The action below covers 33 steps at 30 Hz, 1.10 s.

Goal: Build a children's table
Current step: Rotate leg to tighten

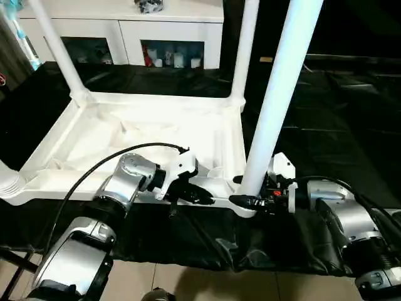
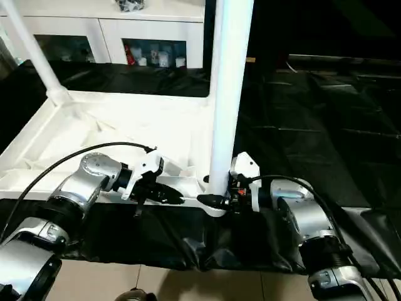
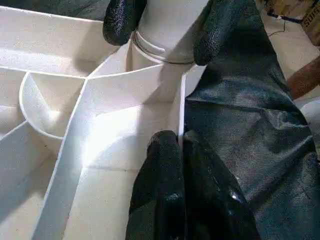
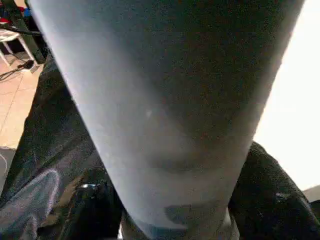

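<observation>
The white table top [image 1: 156,100] lies upside down on black cloth, ribbed underside up. Two legs stand in its far corner sockets, one on the left [image 1: 59,50] and one on the right [image 1: 244,50]. A third leg [image 1: 7,182] shows at the near left corner. My right gripper [image 1: 247,202] is shut on the base of the fourth leg [image 1: 276,94], which stands tilted in the near right corner socket. In the left wrist view its black fingers [image 3: 120,20] clasp that leg's foot. My left gripper [image 3: 180,140] is shut on the table top's near rim wall, just left of that socket.
A white cabinet [image 1: 125,31] with glass doors stands behind the table top. Black cloth [image 1: 326,138] covers the surface to the right and hangs over its near edge. Tiled floor [image 1: 163,282] shows below between my forearms.
</observation>
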Tool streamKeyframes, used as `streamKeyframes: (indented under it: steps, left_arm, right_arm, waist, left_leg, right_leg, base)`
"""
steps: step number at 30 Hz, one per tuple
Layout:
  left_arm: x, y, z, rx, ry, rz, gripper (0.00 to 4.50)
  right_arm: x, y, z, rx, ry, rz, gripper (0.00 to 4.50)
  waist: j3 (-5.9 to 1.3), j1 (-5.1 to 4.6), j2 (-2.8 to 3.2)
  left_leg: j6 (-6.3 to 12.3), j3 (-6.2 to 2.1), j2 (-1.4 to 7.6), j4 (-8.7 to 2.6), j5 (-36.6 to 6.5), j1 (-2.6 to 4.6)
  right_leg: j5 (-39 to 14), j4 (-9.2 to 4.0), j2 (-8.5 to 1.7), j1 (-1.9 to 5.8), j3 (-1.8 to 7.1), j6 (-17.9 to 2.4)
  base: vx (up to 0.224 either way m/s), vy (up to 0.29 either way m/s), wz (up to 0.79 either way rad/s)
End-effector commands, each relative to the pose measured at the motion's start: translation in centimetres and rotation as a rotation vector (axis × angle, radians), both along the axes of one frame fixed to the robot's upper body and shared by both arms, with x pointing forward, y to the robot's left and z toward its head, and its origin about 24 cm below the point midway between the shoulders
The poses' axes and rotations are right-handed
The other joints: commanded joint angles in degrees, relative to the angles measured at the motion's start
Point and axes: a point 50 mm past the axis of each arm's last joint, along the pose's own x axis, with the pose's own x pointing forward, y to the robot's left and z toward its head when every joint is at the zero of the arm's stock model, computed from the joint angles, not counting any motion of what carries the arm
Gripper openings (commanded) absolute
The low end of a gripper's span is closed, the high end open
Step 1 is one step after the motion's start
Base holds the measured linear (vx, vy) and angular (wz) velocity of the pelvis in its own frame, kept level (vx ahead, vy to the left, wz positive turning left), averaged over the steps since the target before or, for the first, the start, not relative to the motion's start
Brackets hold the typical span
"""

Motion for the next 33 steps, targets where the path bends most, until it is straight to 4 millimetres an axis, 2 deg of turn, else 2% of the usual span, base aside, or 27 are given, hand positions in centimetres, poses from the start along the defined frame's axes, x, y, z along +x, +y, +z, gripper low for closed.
streamKeyframes:
  steps: [1,2,5,8,9,12,16,18,20,22,24,26,27,28,30,31,33]
  left_arm:
    - [0.9,-1.8,1.8,-0.097,-0.093,0.048,0.0]
    - [0.9,-1.8,1.8,-0.097,-0.093,0.048,0.0]
    - [1.6,-2.3,1.8,-0.091,-0.11,0.134,0.0]
    - [2.3,-3.0,1.9,-0.081,-0.139,0.223,0.0]
    - [2.4,-3.2,1.9,-0.079,-0.145,0.244,0.0]
    - [3.2,-4.1,2.0,-0.072,-0.176,0.352,0.0]
    - [4.0,-5.5,2.2,-0.064,-0.23,0.498,0.0]
    - [4.0,-5.9,2.2,-0.065,-0.236,0.503,0.0]
    - [4.0,-6.1,2.2,-0.07,-0.233,0.496,0.0]
    - [3.7,-6.4,2.2,-0.092,-0.214,0.454,0.0]
    - [3.5,-6.4,2.2,-0.105,-0.205,0.414,0.0]
    - [3.3,-6.1,2.2,-0.111,-0.199,0.375,0.0]
    - [3.1,-5.8,2.1,-0.112,-0.191,0.351,0.0]
    - [3.0,-5.5,2.1,-0.115,-0.186,0.325,0.0]
    - [2.8,-5.2,2.1,-0.122,-0.18,0.288,0.0]
    - [2.5,-4.9,2.0,-0.124,-0.169,0.255,0.0]
    - [2.2,-4.5,2.1,-0.14,-0.158,0.2,0.0]
  right_arm:
    - [-1.2,2.2,-1.4,0.015,0.079,0.084,2.37]
    - [-1.2,2.2,-1.4,0.015,0.079,0.084,2.37]
    - [0.2,2.6,-2.0,-0.002,0.046,-0.095,2.31]
    - [1.8,2.9,-2.7,-0.037,0.03,-0.302,2.26]
    - [2.1,3.0,-2.9,-0.044,0.029,-0.349,2.2]
    - [3.2,3.6,-3.3,-0.049,0.057,-0.491,2.09]
    - [4.3,5.3,-3.7,-0.095,0.065,-0.642,2.0]
    - [4.3,6.0,-3.6,-0.089,0.059,-0.618,2.0]
    - [4.3,6.6,-3.4,-0.075,0.045,-0.583,2.54]
    - [4.2,6.9,-3.2,-0.054,0.038,-0.544,2.67]
    - [4.3,6.5,-3.1,-0.049,0.035,-0.533,2.84]
    - [4.3,6.0,-2.8,-0.043,0.022,-0.512,2.96]
    - [4.2,5.6,-2.7,-0.045,0.01,-0.485,3.06]
    - [4.1,5.2,-2.6,-0.046,0.002,-0.457,3.13]
    - [3.9,4.7,-2.4,-0.044,-0.011,-0.417,3.13]
    - [3.7,4.2,-2.2,-0.039,-0.026,-0.381,3.13]
    - [3.4,3.7,-1.8,-0.014,-0.029,-0.325,3.13]
  waist:
    - [-3.53,-0.28,-0.46]
    - [-3.5,-0.3,-0.53]
    - [-3.36,-0.66,-0.55]
    - [-3.22,-2.02,-0.63]
    - [-3.24,-2.19,-0.69]
    - [-3.33,-2.82,-0.59]
    - [-3.49,-3.41,-0.36]
    - [-3.6,-3.36,-0.42]
    - [-3.68,-3.24,-0.44]
    - [-3.65,-3.23,-0.38]
    - [-3.52,-3.27,-0.18]
    - [-3.55,-3.32,-0.28]
    - [-3.59,-3.3,-0.1]
    - [-3.61,-3.29,-0.29]
    - [-3.63,-3.17,-0.3]
    - [-3.64,-2.92,-0.37]
    - [-3.6,-2.72,-0.43]
  left_leg:
    - [2.17,-1.03,2.4,-4.4,-13.7,1.64]
    - [2.02,-1.02,2.37,-4.41,-14.0,1.63]
    - [1.07,-1.11,2.29,-4.63,-15.2,1.55]
    - [-1.42,-1.52,1.93,-5.0,-17.6,1.62]
    - [-1.42,-1.55,1.92,-5.0,-17.7,1.7]
    - [-0.97,-1.46,1.8,-4.85,-17.2,1.59]
    - [-0.57,-1.33,1.66,-4.66,-14.9,1.43]
    - [-0.05,-1.33,1.56,-4.55,-14.6,1.45]
    - [1.21,-1.28,1.66,-4.44,-13.4,1.33]
    - [1.89,-1.21,1.67,-4.41,-13.2,1.36]
    - [1.91,-1.2,1.74,-4.55,-14.5,1.47]
    - [1.66,-1.27,1.78,-4.62,-14.9,1.39]
    - [1.61,-1.3,1.81,-4.61,-14.9,1.43]
    - [1.87,-1.2,1.82,-4.53,-14.6,1.44]
    - [2.34,-1.13,1.84,-4.43,-13.7,1.35]
    - [3.14,-1.02,1.9,-4.3,-12.6,1.29]
    - [3.57,-0.95,2.03,-4.29,-12.4,1.38]
  right_leg:
    - [-9.2,-3.64,-2.59,2.01,0.96,-14.4]
    - [-9.7,-3.72,-2.58,2.0,0.96,-14.3]
    - [-12.3,-3.91,-2.7,1.8,1.02,-13.7]
    - [-18.8,-4.51,-2.85,1.74,0.96,-11.7]
    - [-19.1,-4.62,-2.85,1.78,0.96,-11.5]
    - [-17.7,-4.68,-2.67,1.72,1.09,-11.3]
    - [-12.5,-4.28,-2.35,1.8,1.03,-12.6]
    - [-11.7,-4.28,-2.39,2.05,0.94,-12.6]
    - [-8.8,-4.1,-2.4,2.24,0.94,-13.0]
    - [-7.7,-4.05,-2.35,2.27,0.9,-13.5]
    - [-9.2,-4.29,-2.37,2.18,0.88,-13.7]
    - [-9.8,-4.25,-2.43,2.32,0.9,-13.6]
    - [-9.5,-4.19,-2.44,2.32,0.9,-13.7]
    - [-8.4,-4.15,-2.37,2.4,0.88,-13.9]
    - [-7.0,-4.01,-2.37,2.5,0.87,-14.3]
    - [-5.6,-3.81,-2.32,2.58,0.79,-14.8]
    - [-5.7,-3.81,-2.4,2.52,0.76,-15.3]
  base:
    - [0.0,0.0,0.0]
    - [0.0,0.0,0.0]
    - [0.0,0.0,0.0]
    - [0.0,0.0,0.0]
    - [0.0,0.0,0.0]
    - [0.0,0.0,0.0]
    - [0.0,0.0,0.0]
    - [0.0,0.0,0.0]
    - [0.0,0.0,0.0]
    - [0.0,0.0,0.0]
    - [0.0,0.0,0.0]
    - [0.0,0.0,0.0]
    - [0.0,0.0,0.0]
    - [0.0,0.0,0.0]
    - [0.0,0.0,0.0]
    - [0.0,0.0,0.0]
    - [0.0,0.0,0.0]
